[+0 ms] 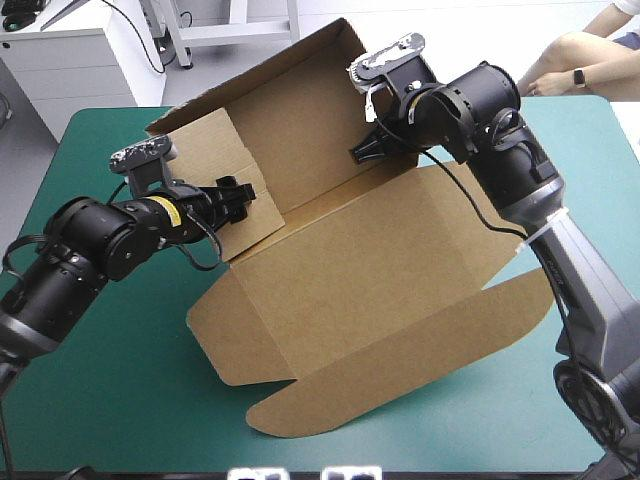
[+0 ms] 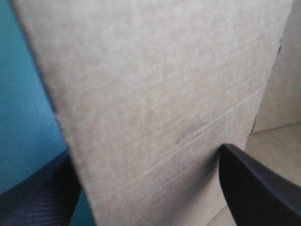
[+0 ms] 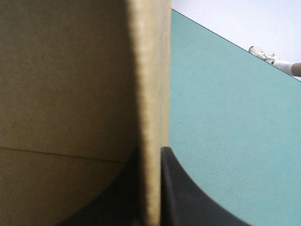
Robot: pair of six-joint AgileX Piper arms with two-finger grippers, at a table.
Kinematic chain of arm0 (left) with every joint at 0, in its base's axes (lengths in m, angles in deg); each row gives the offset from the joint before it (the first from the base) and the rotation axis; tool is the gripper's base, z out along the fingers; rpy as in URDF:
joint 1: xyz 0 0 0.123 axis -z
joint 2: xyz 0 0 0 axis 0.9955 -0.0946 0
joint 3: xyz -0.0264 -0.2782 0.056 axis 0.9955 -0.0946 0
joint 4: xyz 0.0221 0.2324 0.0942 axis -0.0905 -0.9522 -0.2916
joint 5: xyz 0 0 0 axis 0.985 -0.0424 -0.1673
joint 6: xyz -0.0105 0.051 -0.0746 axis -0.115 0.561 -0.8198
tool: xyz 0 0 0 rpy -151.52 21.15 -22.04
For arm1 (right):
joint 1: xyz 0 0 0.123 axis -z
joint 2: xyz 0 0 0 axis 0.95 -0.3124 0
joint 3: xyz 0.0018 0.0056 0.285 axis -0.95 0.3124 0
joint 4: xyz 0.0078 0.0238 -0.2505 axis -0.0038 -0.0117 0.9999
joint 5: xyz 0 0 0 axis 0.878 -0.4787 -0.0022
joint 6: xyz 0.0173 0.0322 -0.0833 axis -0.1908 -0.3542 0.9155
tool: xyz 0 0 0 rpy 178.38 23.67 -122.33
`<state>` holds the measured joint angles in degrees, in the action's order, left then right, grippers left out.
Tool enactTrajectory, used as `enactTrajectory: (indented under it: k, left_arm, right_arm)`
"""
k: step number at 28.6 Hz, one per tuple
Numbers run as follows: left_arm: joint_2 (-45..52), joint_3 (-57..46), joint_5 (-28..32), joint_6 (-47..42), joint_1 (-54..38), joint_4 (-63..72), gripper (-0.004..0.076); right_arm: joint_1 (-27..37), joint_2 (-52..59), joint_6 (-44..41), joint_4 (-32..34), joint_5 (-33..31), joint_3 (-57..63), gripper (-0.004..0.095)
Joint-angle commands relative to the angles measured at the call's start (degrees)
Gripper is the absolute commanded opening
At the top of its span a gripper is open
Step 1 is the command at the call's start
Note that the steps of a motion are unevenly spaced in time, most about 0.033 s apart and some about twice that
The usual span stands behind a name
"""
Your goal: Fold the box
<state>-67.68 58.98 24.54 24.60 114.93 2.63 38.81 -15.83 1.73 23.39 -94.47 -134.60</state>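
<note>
The brown box (image 1: 370, 270) is mid-surface (image 1: 120, 400), base and front flaps flat, back wall and left side flap raised. On the back wall's edge the right gripper (image 1: 358, 153) is clamped tight. Fingers of the left gripper (image 1: 245, 192) are apart, straddling the left flap.

1. High view: we log bright, even light from overhead. The brown cardboard box (image 1: 350, 270) throws only a soft, narrow shadow onto the teal-green table cover (image 1: 120, 400).
2. Left wrist view: the board sits close to the lens and we read it as blurred.
3. Right wrist view: we note one board face in shade, the cut edge pale and out of focus, and the cover brightly lit.
</note>
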Motion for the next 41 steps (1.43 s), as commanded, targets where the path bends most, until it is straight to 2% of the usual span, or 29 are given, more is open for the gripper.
enactTrajectory:
  k: [1,3,6,20,21,23,25,26,29,32,36,40,41]
  left_arm:
    - [-1.09,0.15,7.21,-9.07,0.07,-8.33,0.0564]
    - [-1.74,0.15,10.69,-14.97,0.07,-12.64,0.0564]
    - [-2.34,0.15,14.7,-16.62,0.07,-14.03,0.0564]
    - [-5.49,0.15,13.86,-16.59,0.07,-22.33,0.0554]
    - [-5.49,0.15,13.86,-16.59,0.07,-22.18,0.0523]
    - [-5.49,0.15,13.35,-16.59,0.07,-21.25,0.0381]
    - [-5.49,0.15,13.35,-16.33,0.07,-20.47,0.0083]
    - [-5.49,0.15,13.48,-15.4,0.07,-20.47,-0.0003]
    - [-5.38,0.15,13.38,-14.56,0.07,-20.47,-0.0003]
    - [-5.38,0.15,12.78,-9.03,0.07,-18.51,-0.0008]
    - [-5.64,3.03,5.95,-4.02,0.07,-17.09,-0.0008]
    - [-6.07,8.12,1.66,1.43,0.07,-16.03,-0.0008]
    - [-7.3,11.99,-2.42,5.68,0.07,-14.53,-0.0008]
  right_arm:
    - [-0.2,3.01,-1.21,-1.16,3.04,-2.24,-0.0018]
    - [-0.2,3.01,-1.21,-1.16,2.31,-2.24,-0.0018]
    - [-0.2,3.01,-1.21,-0.78,1.6,-2.24,-0.0018]
    - [-0.2,3.01,-1.49,-0.7,0.9,-2.24,-0.0018]
    - [-0.2,3.01,-1.49,-0.7,0.9,-2.24,-0.0018]
    - [-0.2,3.01,-1.49,-0.7,0.9,-2.24,-0.0018]
    - [-0.2,3.01,-1.49,-0.31,0.9,-2.24,-0.0018]
    - [-0.2,3.01,-1.49,-0.31,0.9,-2.24,-0.0018]
    - [-0.2,3.01,-1.49,-0.31,0.9,-2.24,-0.0018]
    - [-0.2,3.01,-1.98,0.43,0.75,-2.24,-0.0018]
    - [-0.16,3.01,-4.57,3.17,0.61,-2.12,-0.0019]
    - [2.64,2.57,-6.01,1.14,-0.24,-2.0,-0.002]
    - [5.18,1.81,-7.57,0.09,-0.24,-2.0,-0.002]
